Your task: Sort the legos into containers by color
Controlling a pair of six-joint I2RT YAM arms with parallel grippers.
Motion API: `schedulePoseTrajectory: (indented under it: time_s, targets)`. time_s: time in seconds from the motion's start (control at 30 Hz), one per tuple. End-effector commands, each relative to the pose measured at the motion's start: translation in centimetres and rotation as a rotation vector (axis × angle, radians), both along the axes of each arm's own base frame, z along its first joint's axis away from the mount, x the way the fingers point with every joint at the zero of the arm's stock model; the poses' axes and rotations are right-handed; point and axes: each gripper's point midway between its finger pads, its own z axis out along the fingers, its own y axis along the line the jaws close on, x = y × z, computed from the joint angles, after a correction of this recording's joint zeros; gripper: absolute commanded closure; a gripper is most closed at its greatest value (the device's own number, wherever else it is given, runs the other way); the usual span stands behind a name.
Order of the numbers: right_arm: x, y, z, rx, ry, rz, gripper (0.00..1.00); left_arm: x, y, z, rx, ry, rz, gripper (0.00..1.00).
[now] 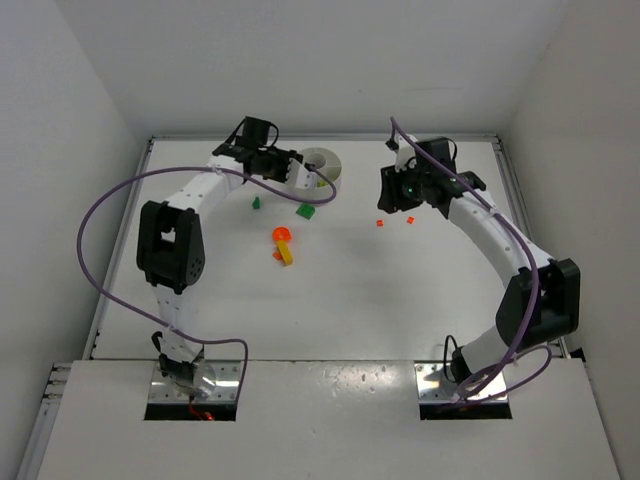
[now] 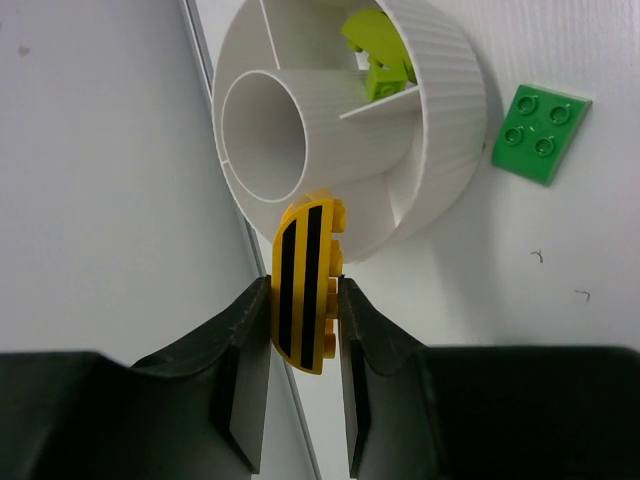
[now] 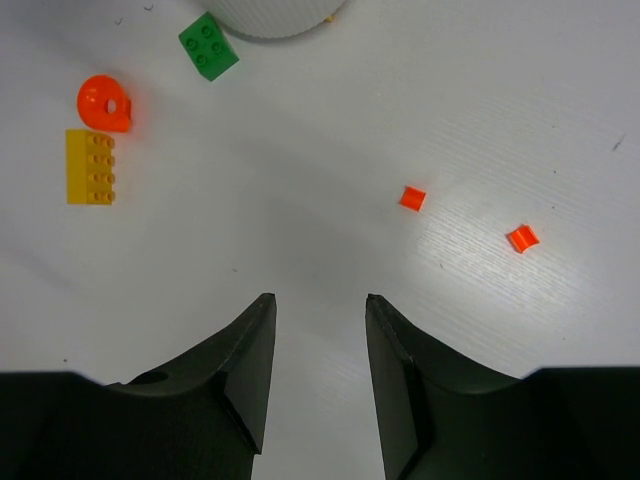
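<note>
The left end effector [image 2: 303, 296] pinches the yellow striped piece [image 2: 304, 285] by its flat sides, right at the rim of the white dish [image 2: 445, 90], which stands near the far edge of the bench [image 1: 350, 290]. The piece seems only partly over the rim. It is better to carry it further in, above the empty wedge [image 2: 385, 170] and away from the lime pieces [image 2: 380, 55], and to let go low, so it cannot bounce out. The right end effector [image 3: 320, 305] hangs spread and empty near two orange-red bits [image 3: 411, 198].
</note>
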Motion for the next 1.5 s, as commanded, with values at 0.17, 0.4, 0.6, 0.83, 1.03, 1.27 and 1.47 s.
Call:
schedulePoseTrajectory:
  time_s: [0.17,0.4,0.6,0.83,1.03,1.27,1.47]
  targets:
    - [0.4,0.0,2.0,0.046,-0.063,-0.003,0.58,0.5,-3.3,1.7,-0.061,-0.043,-0.105,0.90]
    - [0.5,-0.1,2.0,0.058,-0.058,-0.011,0.58,0.6,-4.1,0.5,-0.054,-0.032,-0.132,0.88]
    - [0.6,-0.5,2.0,0.057,-0.058,-0.020,0.58,0.6,-4.2,-0.5,-0.055,-0.013,-0.138,0.87]
    - [0.8,-0.7,1.4,0.059,-0.039,-0.023,0.58,0.6,-4.2,-0.5,-0.055,-0.013,-0.138,0.66]
    - [0.7,-0.5,1.6,0.070,-0.033,-0.023,0.58,0.8,-4.5,0.2,-0.076,-0.014,-0.132,0.46]
    - [0.7,-0.4,1.7,0.076,-0.031,-0.016,0.58,0.6,-4.0,3.8,-0.109,-0.063,-0.118,0.45]
    - [0.4,-0.3,2.6,0.088,-0.052,-0.008,0.58,-7.6,-1.9,5.2,-0.074,0.057,-0.238,0.51]
